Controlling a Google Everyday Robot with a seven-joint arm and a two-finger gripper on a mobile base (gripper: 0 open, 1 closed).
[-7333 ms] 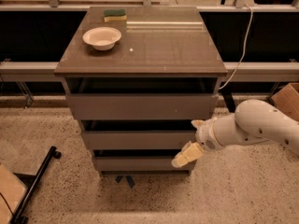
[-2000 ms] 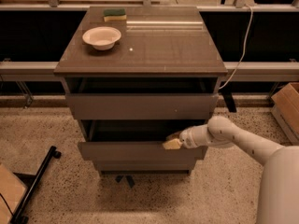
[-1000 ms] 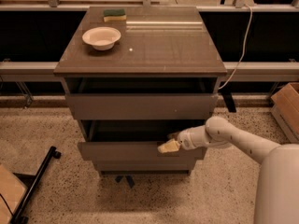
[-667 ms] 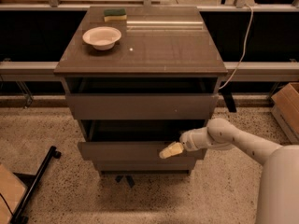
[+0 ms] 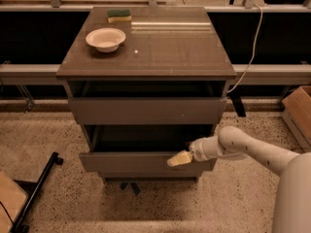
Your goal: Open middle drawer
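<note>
The grey-brown cabinet (image 5: 146, 47) stands in the middle of the camera view. Its middle drawer (image 5: 131, 162) is pulled out toward me, with a dark gap above its front panel. The top drawer front (image 5: 146, 110) sits slightly out under the tabletop. The lowest drawer is hidden below the middle one. My gripper (image 5: 179, 158), cream-tipped on a white arm reaching in from the right, lies against the right part of the middle drawer's front, at its upper edge.
A white bowl (image 5: 105, 39) and a green-and-yellow sponge (image 5: 119, 15) sit on the cabinet top. A white cable (image 5: 248, 57) hangs at the right. A cardboard box (image 5: 297, 111) stands at the right edge, and a black bar (image 5: 36, 193) lies on the floor at the left.
Since the earliest frame the middle drawer has come out toward me. In the last second the gripper has slid slightly down and outward over the drawer's front edge.
</note>
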